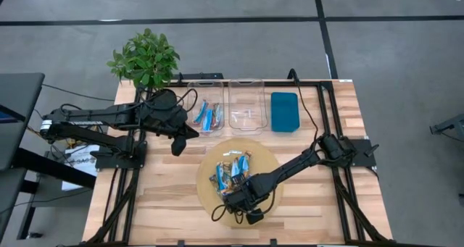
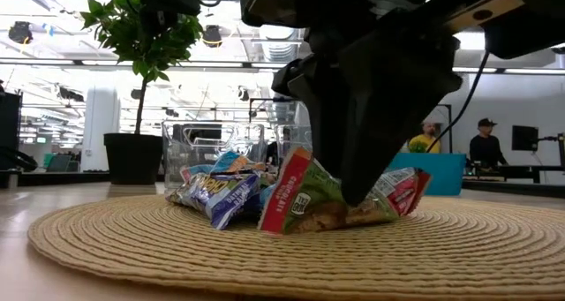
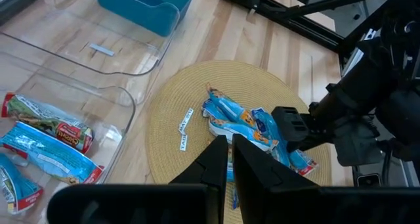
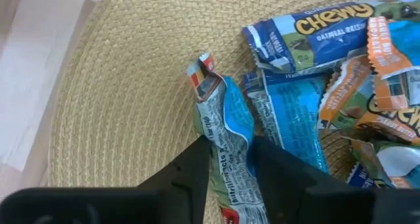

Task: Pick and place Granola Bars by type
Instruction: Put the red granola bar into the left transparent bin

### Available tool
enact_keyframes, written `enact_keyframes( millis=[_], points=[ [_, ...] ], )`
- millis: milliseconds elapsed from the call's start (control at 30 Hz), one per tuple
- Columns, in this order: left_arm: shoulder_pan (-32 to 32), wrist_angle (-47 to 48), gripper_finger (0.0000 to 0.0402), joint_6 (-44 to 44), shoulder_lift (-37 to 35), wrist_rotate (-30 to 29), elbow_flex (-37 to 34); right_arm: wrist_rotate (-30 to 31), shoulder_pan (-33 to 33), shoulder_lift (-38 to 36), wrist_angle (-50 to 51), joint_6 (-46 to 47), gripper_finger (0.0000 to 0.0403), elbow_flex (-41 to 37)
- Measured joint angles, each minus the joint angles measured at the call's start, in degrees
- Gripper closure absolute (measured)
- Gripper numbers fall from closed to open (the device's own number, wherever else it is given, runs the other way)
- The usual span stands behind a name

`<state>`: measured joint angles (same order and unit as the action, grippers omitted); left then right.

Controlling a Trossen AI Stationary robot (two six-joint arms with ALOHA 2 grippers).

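A pile of granola bars (image 1: 232, 171), blue and orange-brown wrappers, lies on a round woven mat (image 1: 210, 160). My right gripper (image 1: 235, 198) is down at the pile's near side, closing on one bar (image 4: 226, 112) with a blue-and-white printed wrapper and a red end. My left gripper (image 1: 177, 142) hovers shut and empty over bare wood between the mat and the left clear bin (image 1: 205, 106). That bin holds several bars (image 3: 46, 138), lying flat on its floor. My right gripper is closing its two fingers on the bar at about its middle (image 4: 230, 129), the fingers lying across its length. They come from above, pointing down. In the low view the bar (image 2: 296, 195) stands tilted on its edge, its lower edge on the mat.
A second clear bin (image 1: 246, 106) and a teal tray (image 1: 284, 111) stand in a row to the right of the first bin at the far side. A potted plant (image 1: 145, 59) sits at the far left corner. People stand in the room beyond (image 2: 484, 142).
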<state>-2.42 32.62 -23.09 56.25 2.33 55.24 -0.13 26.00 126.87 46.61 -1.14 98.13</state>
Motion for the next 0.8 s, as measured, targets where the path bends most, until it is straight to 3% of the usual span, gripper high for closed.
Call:
enact_keyframes(
  millis=[467,667,800],
  points=[
    [0.0,0.0,0.0386,0.0,0.0,0.02,0.0,-0.03,-0.68,1.2,-0.29,3.98,0.0394,0.16],
    [-0.04,-0.02,0.0386,0.0,0.0,0.02,0.0,-0.12,-2.16,0.62,2.59,6.33,0.0398,3.25],
    [-0.04,-0.04,0.0386,-0.02,0.0,-0.06,0.0,0.62,-4.18,-3.57,1.96,7.15,0.04,5.1]
  ],
)
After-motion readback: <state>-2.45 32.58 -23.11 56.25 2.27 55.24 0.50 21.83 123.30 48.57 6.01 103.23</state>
